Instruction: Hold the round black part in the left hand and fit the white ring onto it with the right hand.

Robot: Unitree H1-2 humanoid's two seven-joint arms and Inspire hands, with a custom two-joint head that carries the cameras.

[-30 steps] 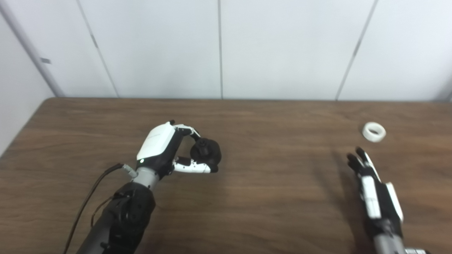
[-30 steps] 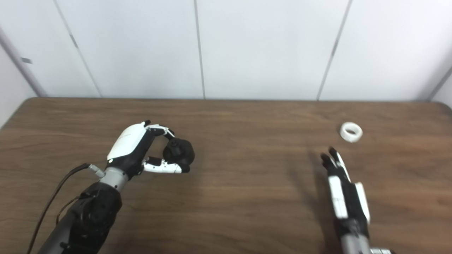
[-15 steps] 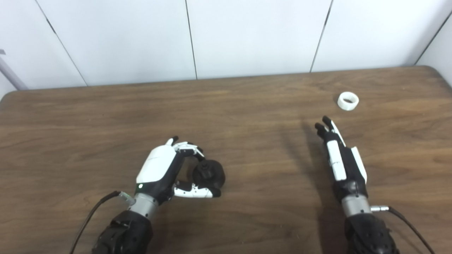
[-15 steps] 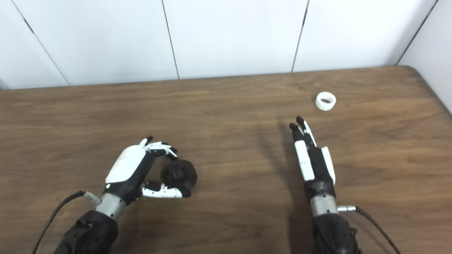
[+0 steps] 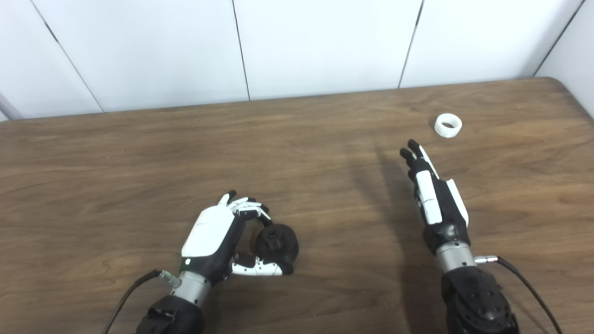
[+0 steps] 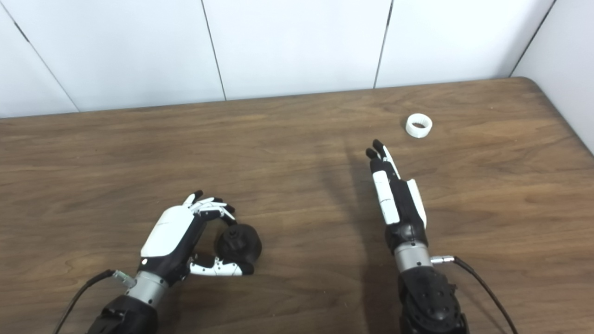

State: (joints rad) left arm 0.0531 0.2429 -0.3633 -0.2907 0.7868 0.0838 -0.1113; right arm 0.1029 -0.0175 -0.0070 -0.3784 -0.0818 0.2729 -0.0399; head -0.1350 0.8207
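Note:
The round black part (image 5: pixel 277 242) rests low over the brown table, between the fingers and thumb of my left hand (image 5: pixel 222 236), which curls around it at the front left; it also shows in the right eye view (image 6: pixel 240 244). The white ring (image 5: pixel 448 125) lies flat on the table at the far right. My right hand (image 5: pixel 434 195) is open and empty, fingers straight and pointing away, a short way nearer and left of the ring.
The brown wooden table (image 5: pixel 139 153) runs to a white panelled wall (image 5: pixel 325 41) at the back, and its right edge and rounded far corner (image 6: pixel 533 83) show. Cables trail from both wrists near the front edge.
The camera has tilted down and swung right, so the whole scene shifted. My right hand has got no nearer to the ring. My left hand keeps its hold on the black part.

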